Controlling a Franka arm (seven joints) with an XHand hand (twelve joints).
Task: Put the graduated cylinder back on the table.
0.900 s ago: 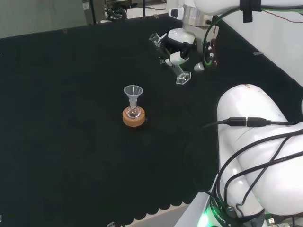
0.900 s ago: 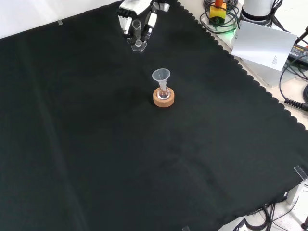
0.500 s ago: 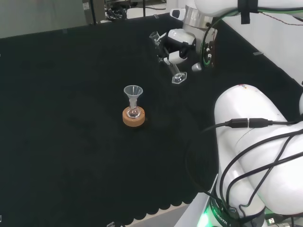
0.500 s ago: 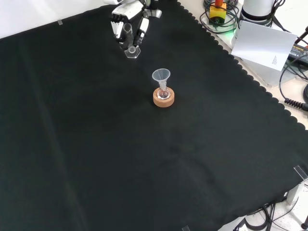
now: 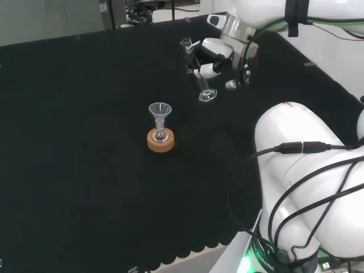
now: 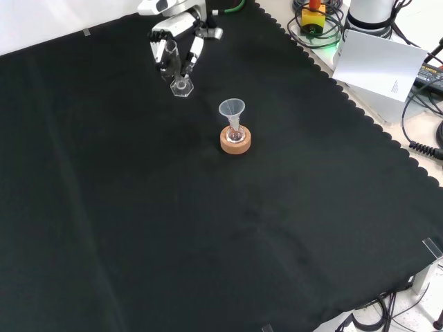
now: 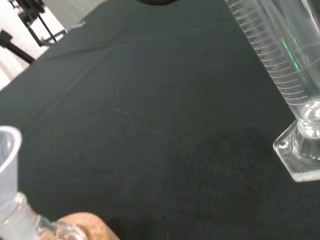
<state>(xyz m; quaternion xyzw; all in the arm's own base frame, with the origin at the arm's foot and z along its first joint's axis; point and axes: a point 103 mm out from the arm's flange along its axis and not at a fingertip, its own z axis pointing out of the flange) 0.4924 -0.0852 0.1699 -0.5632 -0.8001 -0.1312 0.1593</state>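
Clear graduated cylinder [image 5: 197, 68], tilted, sits clamped in the hand's [image 5: 209, 52] fingers beyond the funnel [image 5: 160, 112]; released off-vertical, I judge its hexagonal base could tip it over.

No words or numbers are reading clearly from here. The cylinder [image 7: 280, 60] is showing ruled lines up its side, without legible figures; the white sheet [image 6: 377, 66] at far right is carrying unreadable print.
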